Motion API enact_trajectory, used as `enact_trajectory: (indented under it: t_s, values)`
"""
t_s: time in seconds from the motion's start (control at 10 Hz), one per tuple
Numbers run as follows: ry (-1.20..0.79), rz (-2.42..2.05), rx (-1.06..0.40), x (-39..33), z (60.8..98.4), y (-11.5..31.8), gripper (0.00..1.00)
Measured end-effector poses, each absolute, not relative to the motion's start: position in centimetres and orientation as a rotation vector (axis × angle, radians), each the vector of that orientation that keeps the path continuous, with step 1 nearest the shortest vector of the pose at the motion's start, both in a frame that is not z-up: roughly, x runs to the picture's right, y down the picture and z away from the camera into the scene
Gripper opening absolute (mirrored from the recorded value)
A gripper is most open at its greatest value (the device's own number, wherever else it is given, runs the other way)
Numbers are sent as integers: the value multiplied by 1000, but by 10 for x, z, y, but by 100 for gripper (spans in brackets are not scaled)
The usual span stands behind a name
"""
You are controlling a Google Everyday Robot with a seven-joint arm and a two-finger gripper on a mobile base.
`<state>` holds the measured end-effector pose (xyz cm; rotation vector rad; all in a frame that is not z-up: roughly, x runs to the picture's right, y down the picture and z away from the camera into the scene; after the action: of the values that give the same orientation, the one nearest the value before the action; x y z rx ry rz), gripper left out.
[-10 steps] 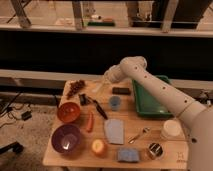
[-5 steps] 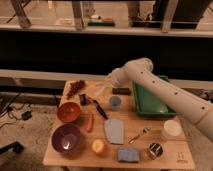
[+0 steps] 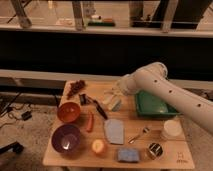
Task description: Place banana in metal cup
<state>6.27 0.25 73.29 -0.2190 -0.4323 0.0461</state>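
My gripper (image 3: pixel 112 98) is over the middle of the table's back half, at the end of the white arm that reaches in from the right. It is shut on the banana (image 3: pixel 107 102), a small pale yellow piece hanging at its fingertips well above the wood. The metal cup (image 3: pixel 154 150) is small and shiny with a dark inside. It stands near the front right corner, well apart from the gripper, to its right and nearer the front edge.
A light blue cup (image 3: pixel 117 105) sits right by the gripper. A green tray (image 3: pixel 152 106) and a white container (image 3: pixel 171 130) are on the right. Spoon (image 3: pixel 140 134), blue cloth (image 3: pixel 114 131), sponge (image 3: pixel 127 155), carrot stick (image 3: pixel 90 122), red bowl (image 3: pixel 68 112), purple bowl (image 3: pixel 66 138), grapes (image 3: pixel 76 88).
The arm has swung a little to the right and toward the table's middle, carrying the pale banana with it. The other objects have not moved.
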Motion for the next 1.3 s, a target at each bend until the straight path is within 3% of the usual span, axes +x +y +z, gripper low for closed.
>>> enact_trajectory:
  t_s: [1.0,1.3]
  values:
    - [-433,47,-219,62,733,2,0]
    - [-415,74,-197,73,713,13,0]
